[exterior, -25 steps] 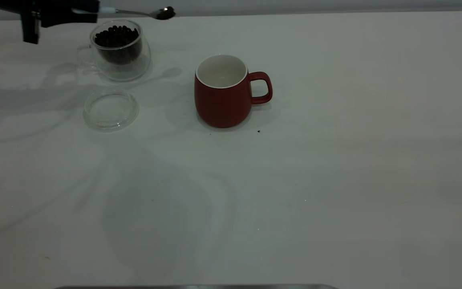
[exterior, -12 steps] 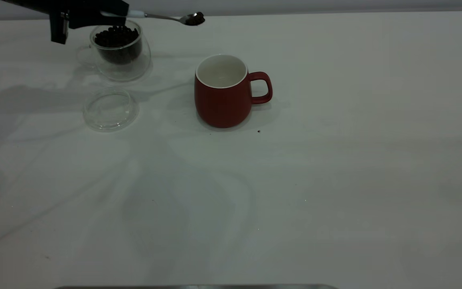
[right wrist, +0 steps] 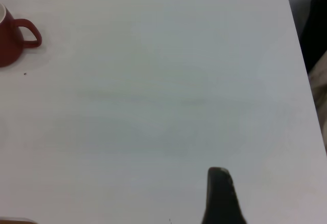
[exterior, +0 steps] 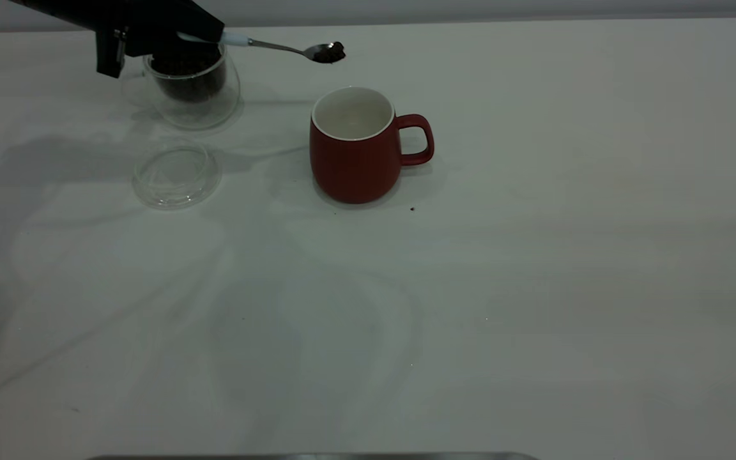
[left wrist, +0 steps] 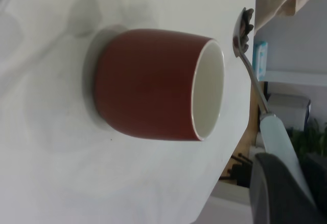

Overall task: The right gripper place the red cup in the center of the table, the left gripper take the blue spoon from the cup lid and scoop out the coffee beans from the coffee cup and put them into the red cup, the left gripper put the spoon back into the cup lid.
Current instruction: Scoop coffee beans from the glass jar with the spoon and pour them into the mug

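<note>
My left gripper (exterior: 179, 35) is at the far left, above the coffee cup, shut on the pale handle of the blue spoon (exterior: 278, 46). The spoon's bowl carries a small heap of coffee beans (exterior: 331, 52) and hangs in the air, a little higher than the rim of the red cup (exterior: 354, 153). In the left wrist view the loaded spoon (left wrist: 244, 29) sits just past the red cup's (left wrist: 148, 83) white mouth. The coffee cup (exterior: 194, 89) holds more beans. The cup lid (exterior: 176, 174) lies bare in front of it. My right gripper (right wrist: 220, 193) hovers over bare table (right wrist: 168, 106), far from the red cup (right wrist: 9, 40).
One stray bean (exterior: 412, 208) lies on the table just in front of the red cup's handle. The red cup's handle (exterior: 416, 139) points right. A grey strip (exterior: 310, 457) runs along the near edge.
My left gripper has carried the loaded spoon rightward and slightly down, from beside the coffee cup to near the red cup's rim. The cups and lid have not moved.
</note>
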Motion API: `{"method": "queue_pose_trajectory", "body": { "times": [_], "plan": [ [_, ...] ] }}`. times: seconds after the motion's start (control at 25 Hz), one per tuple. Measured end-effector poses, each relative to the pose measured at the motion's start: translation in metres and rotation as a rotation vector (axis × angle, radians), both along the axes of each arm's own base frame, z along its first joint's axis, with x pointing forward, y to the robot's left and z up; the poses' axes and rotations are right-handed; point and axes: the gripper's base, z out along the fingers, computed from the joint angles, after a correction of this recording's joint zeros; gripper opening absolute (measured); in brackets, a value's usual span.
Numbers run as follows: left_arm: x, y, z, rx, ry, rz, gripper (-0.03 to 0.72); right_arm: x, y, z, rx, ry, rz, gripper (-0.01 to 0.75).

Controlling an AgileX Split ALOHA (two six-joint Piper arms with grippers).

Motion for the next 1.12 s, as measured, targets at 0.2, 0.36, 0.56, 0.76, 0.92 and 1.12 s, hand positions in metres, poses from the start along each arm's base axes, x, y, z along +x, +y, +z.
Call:
{"method": "queue_pose_trajectory", "body": {
  "times": [0.2, 0.36, 0.56, 0.76, 0.92, 1.12],
  "plan": [
    [-0.003, -0.01, -0.002, 0.021, 0.001, -0.042, 0.122, 0.0, 0.0, 0.0, 0.0, 0.0, 0.0, 0.531],
    [-0.005, -0.015, -0.003, 0.036, 0.002, -0.068, 0.122, 0.0, 0.0, 0.0, 0.0, 0.0, 0.0, 0.531],
    [-0.007, -0.017, -0.005, 0.061, 0.002, -0.098, 0.122, 0.0, 0.0, 0.0, 0.0, 0.0, 0.0, 0.531],
    [-0.009, -0.021, -0.006, 0.079, -0.051, -0.156, 0.122, 0.0, 0.0, 0.0, 0.0, 0.0, 0.0, 0.531],
    [-0.009, -0.021, -0.006, 0.078, -0.095, -0.183, 0.122, 0.0, 0.0, 0.0, 0.0, 0.0, 0.0, 0.531],
    [-0.009, -0.021, -0.006, 0.076, -0.154, -0.217, 0.122, 0.0, 0.0, 0.0, 0.0, 0.0, 0.0, 0.531]
  ]
}}
